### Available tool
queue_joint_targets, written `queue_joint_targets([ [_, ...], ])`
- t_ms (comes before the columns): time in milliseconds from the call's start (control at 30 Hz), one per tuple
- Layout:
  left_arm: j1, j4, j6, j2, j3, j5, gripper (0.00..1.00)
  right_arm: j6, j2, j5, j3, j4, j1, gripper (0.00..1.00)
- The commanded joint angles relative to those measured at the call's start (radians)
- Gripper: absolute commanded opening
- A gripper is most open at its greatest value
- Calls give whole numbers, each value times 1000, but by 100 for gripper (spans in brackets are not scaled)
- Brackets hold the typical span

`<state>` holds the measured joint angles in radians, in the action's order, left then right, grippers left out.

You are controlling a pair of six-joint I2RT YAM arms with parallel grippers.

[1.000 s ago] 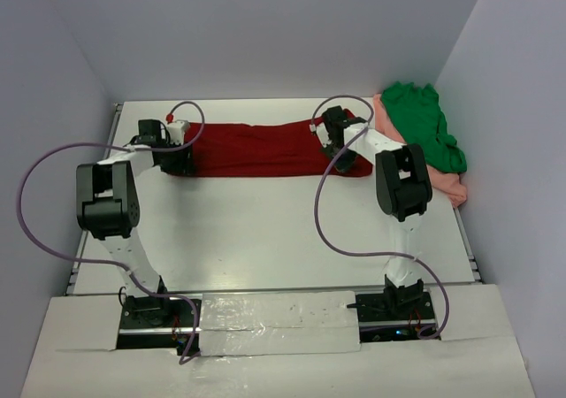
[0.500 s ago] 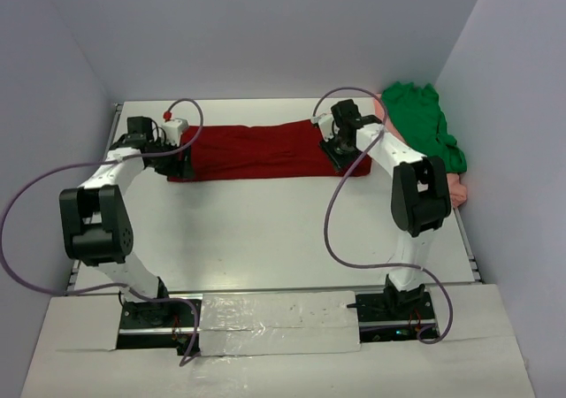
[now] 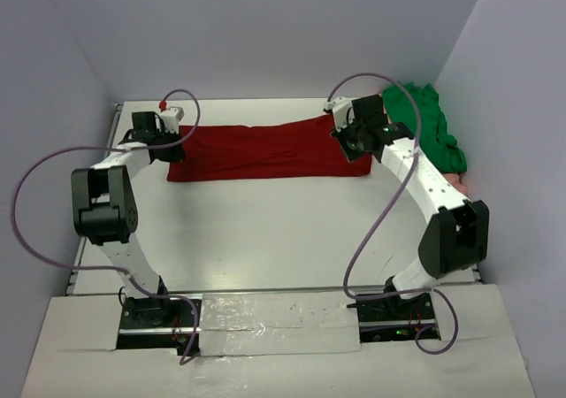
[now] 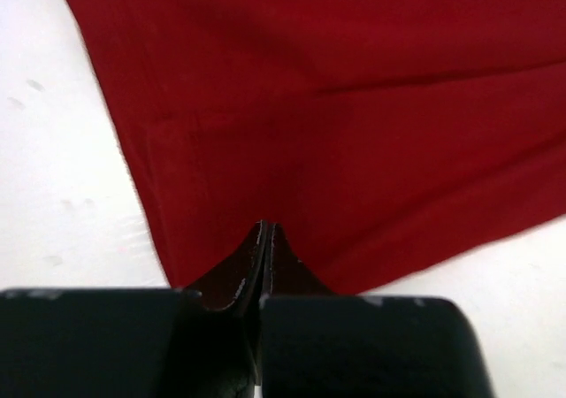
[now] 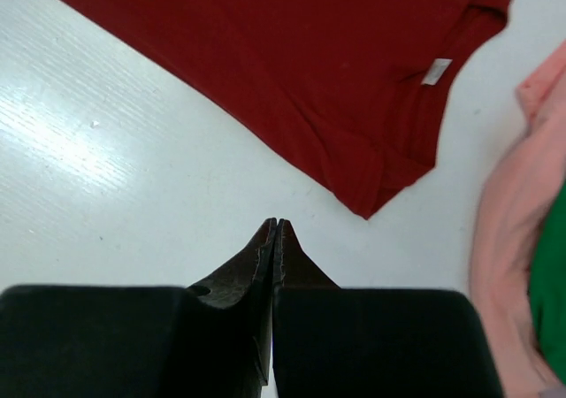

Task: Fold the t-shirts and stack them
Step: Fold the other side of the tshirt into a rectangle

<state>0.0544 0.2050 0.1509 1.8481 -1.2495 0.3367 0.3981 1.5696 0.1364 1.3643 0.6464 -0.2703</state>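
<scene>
Both grippers, left (image 4: 265, 230) and right (image 5: 275, 225), have their jaws pressed together on nothing. Between them the dark red t-shirt (image 3: 265, 150) lies as a long band on the table (image 3: 265, 230); soft, limp cotton, best pinched at its end corners.

Bright, even light; perhaps slight glare

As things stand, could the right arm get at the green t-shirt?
Probably yes: the right gripper hangs shut just left of the green t-shirt, which lies on top of the pink one with nothing covering it.
</scene>
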Motion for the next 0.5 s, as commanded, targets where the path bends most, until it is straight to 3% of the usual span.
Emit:
queue_joint_targets([
  [0,1,-64,-37,77,-70,-27,1,-28,-115,-30,-27,-16,8,0],
  [467,-22,-125,-47,152,-96,-191,0,-53,-295,2,-76,19,60,0],
])
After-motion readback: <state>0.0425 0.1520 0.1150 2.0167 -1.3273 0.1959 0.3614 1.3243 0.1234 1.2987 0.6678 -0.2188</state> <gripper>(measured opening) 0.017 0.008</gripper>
